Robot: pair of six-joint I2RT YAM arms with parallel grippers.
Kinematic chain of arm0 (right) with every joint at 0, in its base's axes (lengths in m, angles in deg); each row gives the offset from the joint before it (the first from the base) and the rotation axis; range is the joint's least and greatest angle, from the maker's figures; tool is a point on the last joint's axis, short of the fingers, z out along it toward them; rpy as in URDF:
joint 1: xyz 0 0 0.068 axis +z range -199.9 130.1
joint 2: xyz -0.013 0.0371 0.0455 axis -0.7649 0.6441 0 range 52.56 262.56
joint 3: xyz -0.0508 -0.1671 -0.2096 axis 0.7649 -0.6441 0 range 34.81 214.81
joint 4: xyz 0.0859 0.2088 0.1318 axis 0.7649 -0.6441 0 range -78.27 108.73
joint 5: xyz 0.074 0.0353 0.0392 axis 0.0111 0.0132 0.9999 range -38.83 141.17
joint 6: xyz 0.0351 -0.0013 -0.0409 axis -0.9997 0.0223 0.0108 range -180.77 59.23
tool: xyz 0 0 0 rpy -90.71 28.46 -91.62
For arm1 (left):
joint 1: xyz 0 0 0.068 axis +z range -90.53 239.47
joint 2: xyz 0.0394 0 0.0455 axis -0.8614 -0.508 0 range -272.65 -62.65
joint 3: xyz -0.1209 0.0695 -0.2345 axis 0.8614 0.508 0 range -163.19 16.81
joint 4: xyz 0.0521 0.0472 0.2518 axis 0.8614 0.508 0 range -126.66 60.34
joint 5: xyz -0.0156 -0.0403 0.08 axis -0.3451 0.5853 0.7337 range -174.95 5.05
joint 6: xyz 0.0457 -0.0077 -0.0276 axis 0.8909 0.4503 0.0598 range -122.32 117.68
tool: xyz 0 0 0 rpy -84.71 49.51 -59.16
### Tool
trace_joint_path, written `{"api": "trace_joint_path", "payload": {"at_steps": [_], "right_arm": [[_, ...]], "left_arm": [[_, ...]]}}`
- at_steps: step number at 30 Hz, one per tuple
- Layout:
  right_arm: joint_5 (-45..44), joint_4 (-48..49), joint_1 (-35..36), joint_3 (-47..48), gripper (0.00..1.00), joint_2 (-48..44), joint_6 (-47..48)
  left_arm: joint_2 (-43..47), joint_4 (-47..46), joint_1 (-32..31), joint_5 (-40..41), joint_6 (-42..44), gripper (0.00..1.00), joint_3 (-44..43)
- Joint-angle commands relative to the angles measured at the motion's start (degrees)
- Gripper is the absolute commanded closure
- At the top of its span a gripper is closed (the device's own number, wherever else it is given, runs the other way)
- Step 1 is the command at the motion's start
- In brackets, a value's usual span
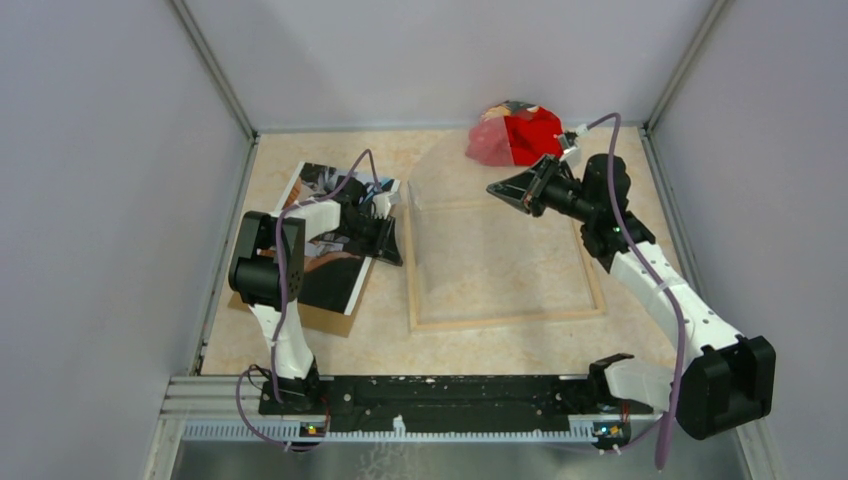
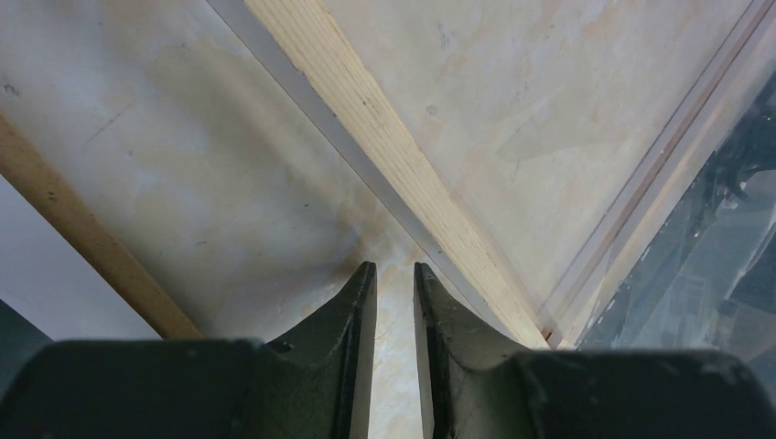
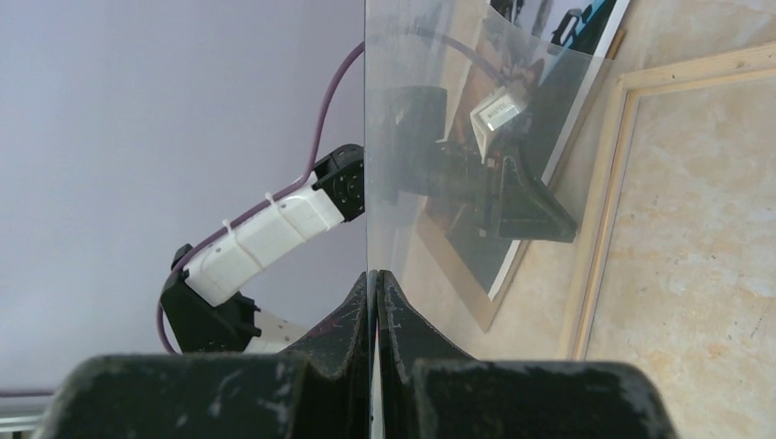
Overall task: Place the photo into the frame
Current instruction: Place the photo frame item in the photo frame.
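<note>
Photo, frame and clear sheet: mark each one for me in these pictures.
Photo (image 1: 332, 285): top external view, dark lower part beside the left arm.
Frame (image 1: 510, 318): top external view, near wooden rail.
Clear sheet (image 3: 439, 110): right wrist view, upper face of the upright pane.

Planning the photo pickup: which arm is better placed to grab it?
Left. The left gripper sits empty beside the photo, while the right gripper is shut on the clear sheet above the frame.

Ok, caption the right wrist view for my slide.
Right claw pinches a clear sheet by its edge over the frame, which lies wood side up; the photo lies beyond.
</note>
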Motion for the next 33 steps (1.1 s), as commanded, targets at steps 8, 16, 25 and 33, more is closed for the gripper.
{"api": "trace_joint_path", "payload": {"at_steps": [8, 16, 25, 33], "right_arm": [[-0.38, 1.8, 1.17, 5.15, 1.0, 0.04, -1.65], [-0.49, -0.8, 1.4, 5.06, 1.0, -2.22, -0.55], [-0.13, -5.33, 1.4, 7.91, 1.0, -2.83, 2.75], [0.16, -8.92, 1.4, 12.62, 1.0, -1.52, 5.74]], "left_arm": [[-0.24, 0.3, 0.19, -1.69, 0.94, 0.73, 0.05], [-0.37, 0.39, 0.28, -1.75, 1.01, 0.74, 0.05], [-0.51, 0.63, 0.28, -1.84, 1.07, 0.74, -0.11], [-0.52, 0.8, 0.28, -1.76, 1.11, 0.72, -0.21]]}}
